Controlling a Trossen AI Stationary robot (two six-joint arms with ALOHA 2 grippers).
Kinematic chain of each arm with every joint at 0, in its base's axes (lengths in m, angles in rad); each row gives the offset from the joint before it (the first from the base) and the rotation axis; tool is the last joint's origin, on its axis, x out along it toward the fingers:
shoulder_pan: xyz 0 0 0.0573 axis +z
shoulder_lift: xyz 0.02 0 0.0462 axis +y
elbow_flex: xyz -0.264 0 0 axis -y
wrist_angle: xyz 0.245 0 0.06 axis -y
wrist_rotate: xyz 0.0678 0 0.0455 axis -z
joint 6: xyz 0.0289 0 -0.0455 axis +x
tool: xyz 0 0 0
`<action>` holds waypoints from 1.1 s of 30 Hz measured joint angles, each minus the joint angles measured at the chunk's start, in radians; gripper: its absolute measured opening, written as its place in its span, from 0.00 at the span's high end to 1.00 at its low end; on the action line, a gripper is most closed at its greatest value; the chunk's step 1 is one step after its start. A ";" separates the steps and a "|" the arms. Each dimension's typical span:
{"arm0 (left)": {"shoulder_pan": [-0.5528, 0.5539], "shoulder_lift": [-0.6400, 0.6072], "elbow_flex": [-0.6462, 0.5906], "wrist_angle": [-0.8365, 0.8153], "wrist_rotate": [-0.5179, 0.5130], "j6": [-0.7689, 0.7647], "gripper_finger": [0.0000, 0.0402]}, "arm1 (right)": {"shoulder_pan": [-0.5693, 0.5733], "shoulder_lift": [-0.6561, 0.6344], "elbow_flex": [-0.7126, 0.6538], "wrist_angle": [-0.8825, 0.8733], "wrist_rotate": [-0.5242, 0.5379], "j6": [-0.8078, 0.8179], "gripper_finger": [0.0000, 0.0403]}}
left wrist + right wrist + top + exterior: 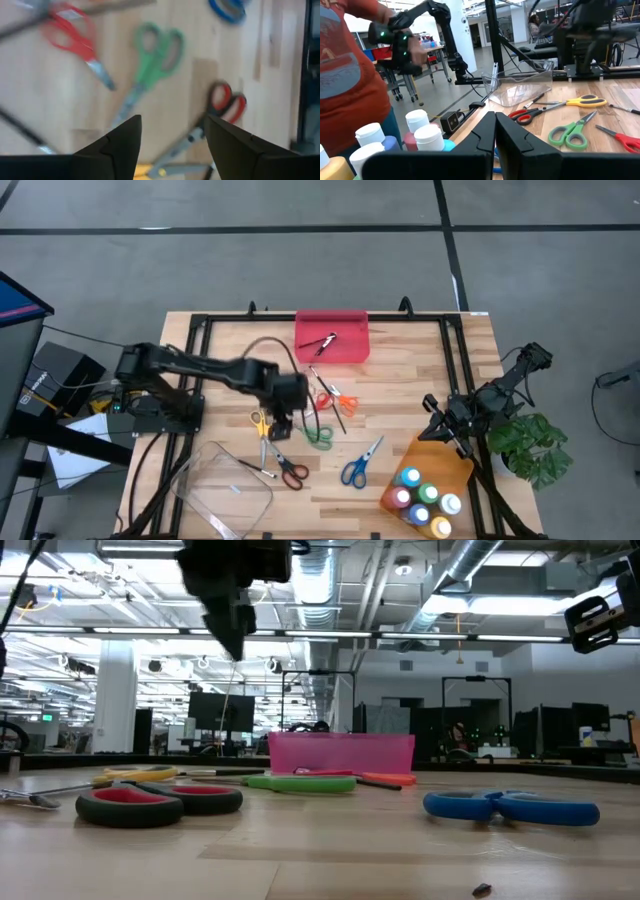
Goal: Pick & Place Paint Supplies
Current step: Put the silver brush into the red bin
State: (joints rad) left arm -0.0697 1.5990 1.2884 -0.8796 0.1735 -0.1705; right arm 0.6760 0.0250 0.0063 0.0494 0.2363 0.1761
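Below left pincer, green scissors, apart

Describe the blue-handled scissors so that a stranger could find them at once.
Start at the orange tray of paint bottles at the table's near right corner. Just to its left on the bare wood lie the blue-handled scissors, blades pointing up toward the tray's far end. They are the only blue pair, lying apart from the cluster of red, green, yellow and orange ones.

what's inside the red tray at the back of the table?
In the high view the red tray holds a couple of thin dark sticks lying crossed near its middle. The low view shows only its outer wall, so nothing more of the contents can be told.
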 joint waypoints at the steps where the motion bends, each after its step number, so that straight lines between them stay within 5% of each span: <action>1: -0.019 0.018 0.000 -0.006 0.015 0.005 0.48 | 0.000 0.000 0.000 0.000 0.000 0.000 0.98; 9: -0.150 0.134 0.000 0.015 0.087 0.009 0.48 | 0.000 0.000 0.000 0.000 0.000 0.000 0.98; 17: -0.180 0.235 0.000 0.080 0.320 0.017 0.51 | 0.000 0.000 0.000 0.000 0.000 0.000 0.98; 26: -0.179 0.303 0.000 0.080 0.360 0.064 0.52 | 0.000 0.000 0.000 0.000 0.000 0.000 0.98; 33: -0.158 0.348 0.001 0.073 0.477 0.081 0.74 | 0.000 0.000 0.000 0.000 0.000 0.000 0.98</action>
State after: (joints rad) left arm -0.2272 1.9469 1.2892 -0.8066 0.6501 -0.0899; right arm 0.6759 0.0250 0.0063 0.0494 0.2366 0.1761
